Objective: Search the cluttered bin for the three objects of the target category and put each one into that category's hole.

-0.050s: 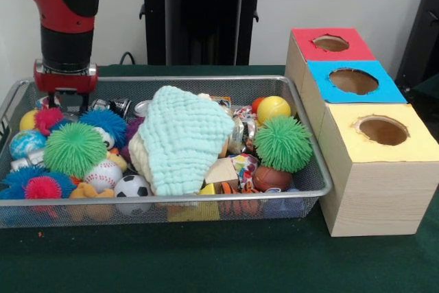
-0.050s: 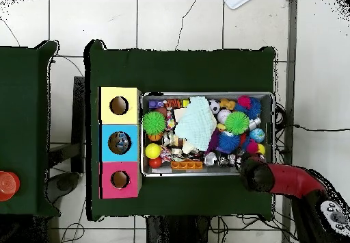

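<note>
Bin (image 1: 312,169) contents are the subject of the search: a wire-mesh tray standing on the green table (image 1: 206,259), packed with small balls, spiky rubber toys, metal cans and wooden blocks. A pale green cloth (image 1: 184,138) lies heaped over the middle of the clutter and hides whatever sits beneath it. Just beside the tray, touching or nearly touching its end wall, stands the row of three boxes, each with a round hole in its top: the red box (image 1: 329,44) farthest from the front camera, the blue box (image 1: 353,81) in the middle and the yellow box (image 1: 384,132) nearest. The gripper (image 1: 66,97) hangs at the opposite end of the tray, close to the far rim, above a pink spiky ball (image 1: 48,119) and a blue spiky ball (image 1: 106,121). Its fingers are short black stubs under the red wrist, and neither view shows whether they are spread or closed; nothing is visibly held. The step in hand appears to be the search and approach stage, with one object already in the blue box. The target category cannot be read from the frames. The next move probably calls for a descent onto one exposed item, or shifting the cloth aside.
</note>
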`<control>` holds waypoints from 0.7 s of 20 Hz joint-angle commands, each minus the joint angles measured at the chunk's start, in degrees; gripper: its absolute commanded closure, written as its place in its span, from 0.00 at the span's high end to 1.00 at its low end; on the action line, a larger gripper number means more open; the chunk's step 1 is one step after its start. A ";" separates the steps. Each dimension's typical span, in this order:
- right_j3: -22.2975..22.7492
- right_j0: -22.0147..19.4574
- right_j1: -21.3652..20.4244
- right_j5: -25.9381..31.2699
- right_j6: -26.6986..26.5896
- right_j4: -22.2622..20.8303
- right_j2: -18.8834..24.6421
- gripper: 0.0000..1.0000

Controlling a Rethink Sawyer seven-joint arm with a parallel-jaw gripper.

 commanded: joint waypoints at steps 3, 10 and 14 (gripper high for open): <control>-10.13 -4.90 18.43 -6.66 4.15 -2.84 2.45 0.00; -8.71 -5.51 16.77 -4.85 2.82 -2.42 4.04 0.00; -2.31 -5.42 7.16 2.57 -0.11 0.82 7.94 0.00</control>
